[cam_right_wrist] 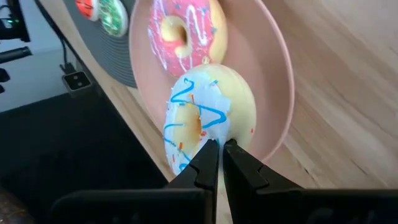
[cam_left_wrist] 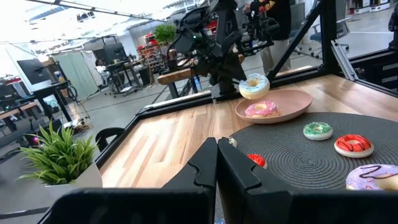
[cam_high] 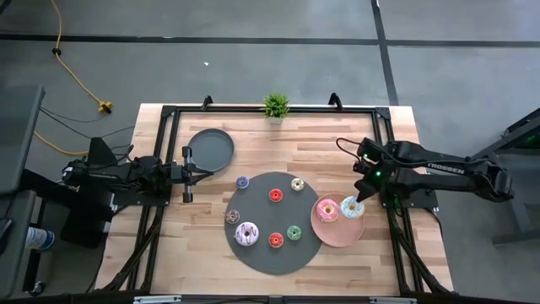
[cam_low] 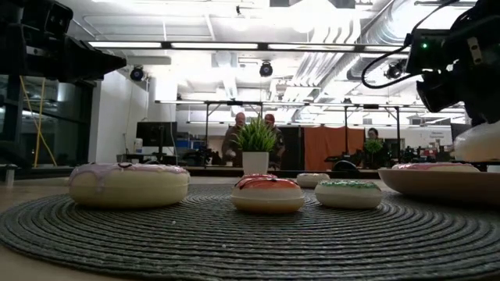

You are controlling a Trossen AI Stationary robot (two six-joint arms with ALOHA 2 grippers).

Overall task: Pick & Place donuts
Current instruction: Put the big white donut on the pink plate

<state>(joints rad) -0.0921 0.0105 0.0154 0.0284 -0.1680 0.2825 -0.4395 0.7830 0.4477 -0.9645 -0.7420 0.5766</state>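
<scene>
Two donuts at the pink plate [cam_high: 337, 232]: pink donut [cam_high: 327, 210] lying on it, white donut [cam_right_wrist: 208, 118] pinched by its edge in the right gripper [cam_right_wrist: 221, 155] — seemingly just above the plate. Left gripper [cam_high: 186, 175] closed, empty, beside the grey plate [cam_high: 211, 149].

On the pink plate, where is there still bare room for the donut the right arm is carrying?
The right gripper pinches the white donut over the pink plate. The pink donut fills the plate's half toward the round woven mat. The half beneath the white donut looks bare, as does the rim strip nearest the table's front edge.
</scene>
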